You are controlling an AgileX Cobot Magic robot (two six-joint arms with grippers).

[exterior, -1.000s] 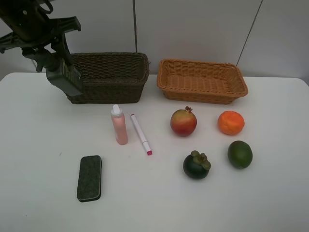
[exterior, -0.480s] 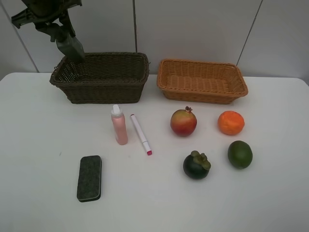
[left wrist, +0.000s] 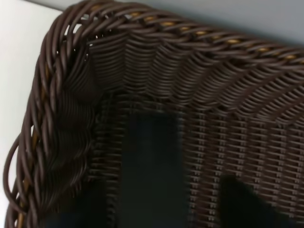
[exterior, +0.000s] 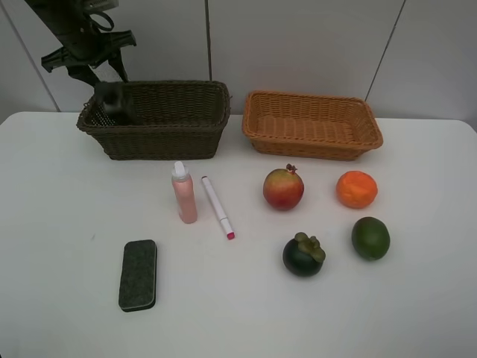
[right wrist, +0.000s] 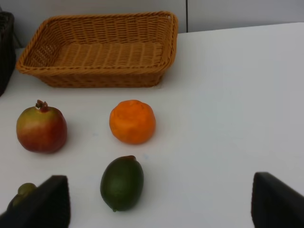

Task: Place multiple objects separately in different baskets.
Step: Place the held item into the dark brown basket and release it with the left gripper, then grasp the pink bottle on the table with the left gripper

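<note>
My left gripper (exterior: 101,74) hangs open over the left end of the dark brown basket (exterior: 171,86). The dark green bottle (exterior: 112,103) is below it inside the basket and shows as a dark blur (left wrist: 147,166) in the left wrist view. The light tan basket (exterior: 309,95) holds nothing. On the table lie the pink bottle (exterior: 184,195), marker (exterior: 217,205), black eraser (exterior: 139,274), pomegranate (exterior: 283,189), orange (exterior: 356,189), lime (exterior: 370,238) and mangosteen (exterior: 303,254). My right gripper (right wrist: 161,204) is open near the lime (right wrist: 122,183), holding nothing.
The white table (exterior: 59,224) ends at a grey panelled wall (exterior: 298,37) just behind both baskets. The right arm is out of the high view. The two baskets stand side by side with a narrow gap between them.
The left arm carried the dark green bottle from the basket's left outer corner and over its rim. The bottle now sits lower, inside the basket, below the opened fingers. The right gripper has not moved.
</note>
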